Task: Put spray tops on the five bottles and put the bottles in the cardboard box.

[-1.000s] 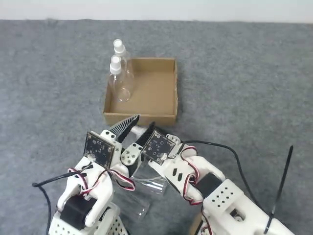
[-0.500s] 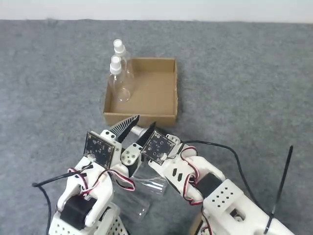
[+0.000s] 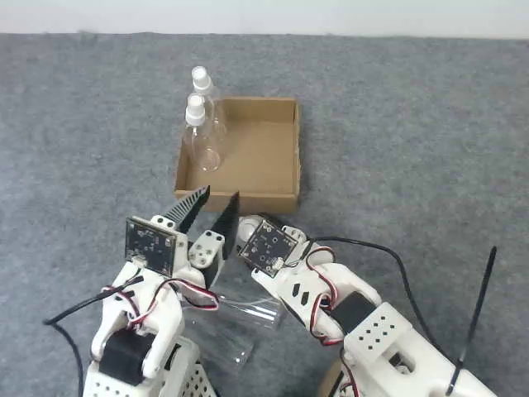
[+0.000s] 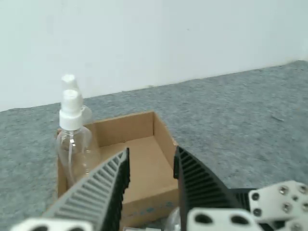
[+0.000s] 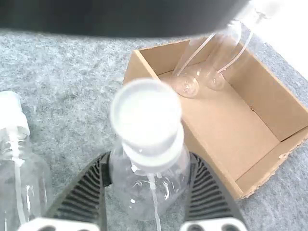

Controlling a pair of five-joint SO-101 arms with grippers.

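The cardboard box (image 3: 277,157) lies open in the middle of the grey carpet. Two clear bottles with white spray tops (image 3: 201,124) stand in its far left corner, also seen from the left wrist (image 4: 72,139) and the right wrist (image 5: 204,65). My right gripper (image 5: 149,163) is shut on a third clear bottle (image 5: 147,127) with a white spray top, held upright just in front of the box (image 5: 250,125); from above the top shows at the gripper (image 3: 246,228). My left gripper (image 3: 217,196) stands open beside it over the box's front wall, nothing between its fingers (image 4: 108,187).
Another clear bottle with a white top (image 5: 13,144) lies close beside the held one. More clear bottles (image 3: 248,313) lie on the carpet under the two arms. Open carpet stretches to the right and left of the box (image 4: 144,163).
My left gripper has come off the held bottle's top and shifted left and toward the box. The right gripper keeps the bottle in place.
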